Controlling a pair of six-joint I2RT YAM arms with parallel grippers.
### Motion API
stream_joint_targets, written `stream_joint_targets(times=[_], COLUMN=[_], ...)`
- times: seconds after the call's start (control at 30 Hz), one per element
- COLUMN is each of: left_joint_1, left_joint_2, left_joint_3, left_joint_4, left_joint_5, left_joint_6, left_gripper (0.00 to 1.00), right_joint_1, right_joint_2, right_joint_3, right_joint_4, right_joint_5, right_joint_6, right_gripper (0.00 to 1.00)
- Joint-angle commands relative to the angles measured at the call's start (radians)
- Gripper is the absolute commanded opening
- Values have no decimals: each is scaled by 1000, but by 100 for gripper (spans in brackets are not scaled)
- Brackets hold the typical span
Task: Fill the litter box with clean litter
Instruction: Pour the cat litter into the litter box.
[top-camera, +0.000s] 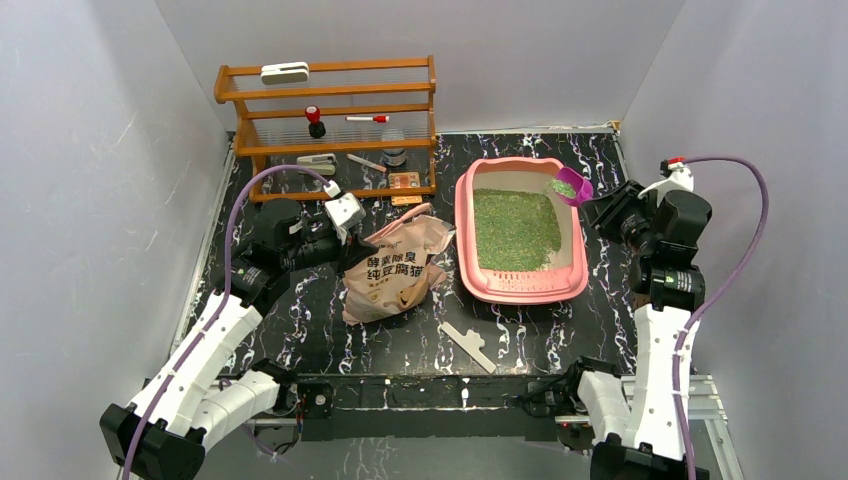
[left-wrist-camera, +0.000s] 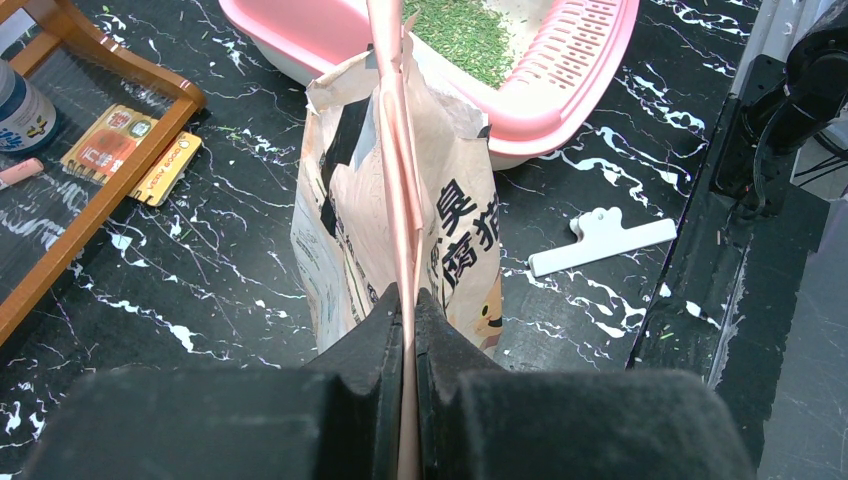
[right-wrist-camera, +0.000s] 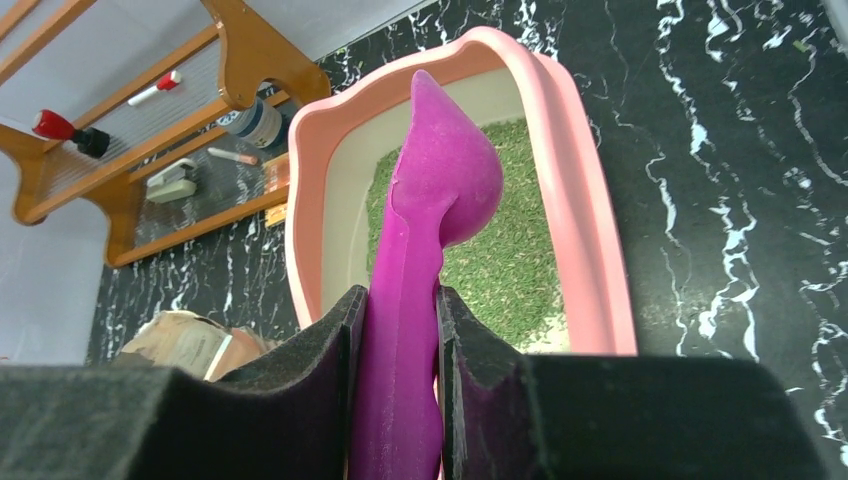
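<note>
1. Counter (top-camera: 300, 325): black slab w/ white marble veining. Both arms bolted at its near edge.
2. Large pink rectangular plastic litter box (top-camera: 463, 228), w/ rounded corners, raised rim and cream inner walls: sits flat on counter, right of centre, long axis running near-to-far. Near end has a slotted pink lip (L wrist view).
3. Clean litter (top-camera: 515, 230), loose fine green granules: inside box as a flat grainy layer over most of the floor. Strip along far wall is bare cream.
4. R fingers (right-wrist-camera: 345, 330): pinching the handle of a purple plastic scoop (right-wrist-camera: 425, 240), one finger on each side, handle filling the gap. Scoop bowl is at far-right corner of box, over the rim. Some green granules in the bowl (top view).
5. L fingers (left-wrist-camera: 390, 318): pressed together on a thin pink edge at the mouth of a crumpled beige bag (top-camera: 395, 272) w/ dark printed characters. Bag stands on counter just left of box. Whether bag touches box: cannot tell.
6. Flat white plastic clip (top-camera: 468, 346): lies on counter nearer the arms than box, apart from both bag and box.
7. Brown wooden shelf rack (top-camera: 330, 150): far-left of counter, a narrow gap from box. Small items on its shelves, mostly too small to ID. Two small cards by its near-right foot.
</note>
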Motion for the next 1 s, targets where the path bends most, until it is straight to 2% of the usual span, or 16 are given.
stream_joint_targets(times=[0.0, 0.17, 0.27, 0.33, 0.43, 0.57, 0.7, 0.83, 0.9, 0.97], left_joint_1=[-4, -4, -4, -4, -4, -4, -4, -4, -4, -4], left_joint_2=[-16, -13, -10, -10, -16, -19, -9, 1, 1, 0], left_joint_3=[10, 8, 10, 13, 13, 13, 20, 30, 31, 31], left_joint_4=[10, 11, 13, 13, 11, 9, 7, 5, 6, 4], left_joint_5=[31, 36, 39, 38, 33, 29, 31, 30, 29, 25], left_joint_6=[6, 2, -1, -3, -5, -5, -4, -5, -5, -5], left_gripper=[0, 0, 0, 0, 0, 0, 0, 0, 0, 0], right_joint_1=[0, 1, 6, 20, 75, 189, 284, 401, 428, 432], right_joint_2=[-13, 40, 119, 183, 259, 303, 329, 321, 284, 250], right_joint_3=[30, 61, 93, 128, 187, 274, 300, 302, 263, 229], right_joint_4=[4, 26, 22, -20, -79, -164, -187, -174, -105, -57], right_joint_5=[29, -91, -173, -171, -100, 183, 241, 433, 436, 375], right_joint_6=[-81, -112, -97, -89, -135, -207, -276, -327, -369, -380], right_gripper=[0, 0, 0, 0, 0, 0, 0, 0, 0, 0])
